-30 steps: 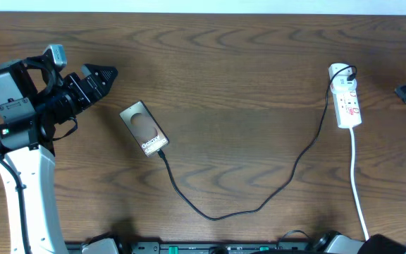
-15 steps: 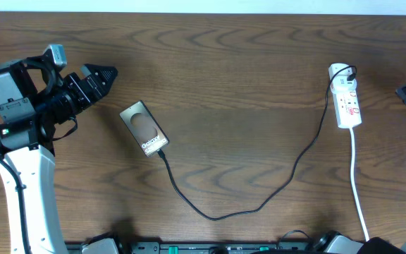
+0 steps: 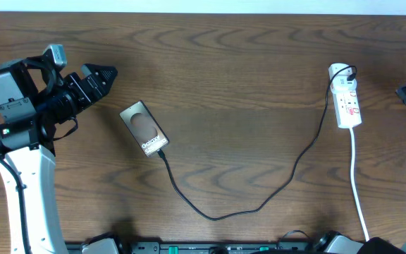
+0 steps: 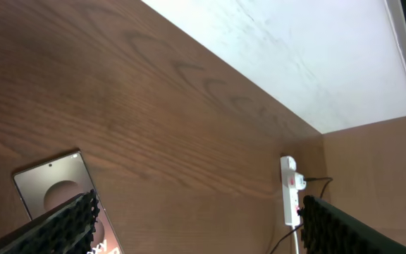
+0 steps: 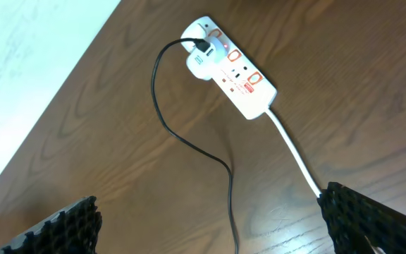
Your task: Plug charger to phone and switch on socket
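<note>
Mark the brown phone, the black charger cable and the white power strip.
flat dark brown phone [image 3: 144,128], overhead view, middle of its back.
thin black charger cable [image 3: 216,218], overhead view, lowest bend of its loop.
narrow white power strip [image 5: 235,74], right wrist view, middle of its top face.

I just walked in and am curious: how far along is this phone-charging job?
Looks done: the charger meets the phone at its lower end, and its other end sits in the socket. In hand: nothing; the left gripper and right gripper are open, empty and away from everything. Left: possibly switching the socket on; whether it already is cannot be told here.
</note>
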Robot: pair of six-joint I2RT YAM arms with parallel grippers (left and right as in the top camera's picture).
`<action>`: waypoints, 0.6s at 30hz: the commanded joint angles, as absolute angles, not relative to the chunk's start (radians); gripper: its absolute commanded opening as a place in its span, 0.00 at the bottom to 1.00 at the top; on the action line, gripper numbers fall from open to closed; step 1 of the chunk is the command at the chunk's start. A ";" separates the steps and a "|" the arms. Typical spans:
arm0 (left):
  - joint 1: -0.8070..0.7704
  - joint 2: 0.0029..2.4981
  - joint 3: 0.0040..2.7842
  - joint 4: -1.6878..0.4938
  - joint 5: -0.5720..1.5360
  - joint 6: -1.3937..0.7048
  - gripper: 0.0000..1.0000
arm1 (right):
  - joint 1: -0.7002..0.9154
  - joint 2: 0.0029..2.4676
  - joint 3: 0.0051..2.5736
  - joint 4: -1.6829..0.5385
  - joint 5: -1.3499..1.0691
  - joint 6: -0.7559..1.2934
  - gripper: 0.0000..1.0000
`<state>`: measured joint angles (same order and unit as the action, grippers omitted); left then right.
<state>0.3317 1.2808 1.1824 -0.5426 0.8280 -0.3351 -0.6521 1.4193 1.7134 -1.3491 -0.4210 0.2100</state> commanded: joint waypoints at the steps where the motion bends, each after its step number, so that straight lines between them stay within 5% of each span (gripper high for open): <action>1: 0.329 1.280 1.180 -0.542 0.815 -0.315 0.90 | -0.647 1.416 1.715 -1.351 -0.417 0.224 0.99; 13: 0.329 1.274 1.180 -0.551 0.788 -0.307 0.90 | -0.647 1.416 1.715 -1.351 -0.417 0.224 0.99; 18: 0.286 1.246 1.180 -0.683 0.588 -0.307 0.90 | -0.647 1.416 1.715 -1.351 -0.417 0.224 0.99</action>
<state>0.3180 1.2785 1.1824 -0.6449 0.7349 -0.3317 -0.6521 1.4193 1.7134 -1.3491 -0.4206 0.2131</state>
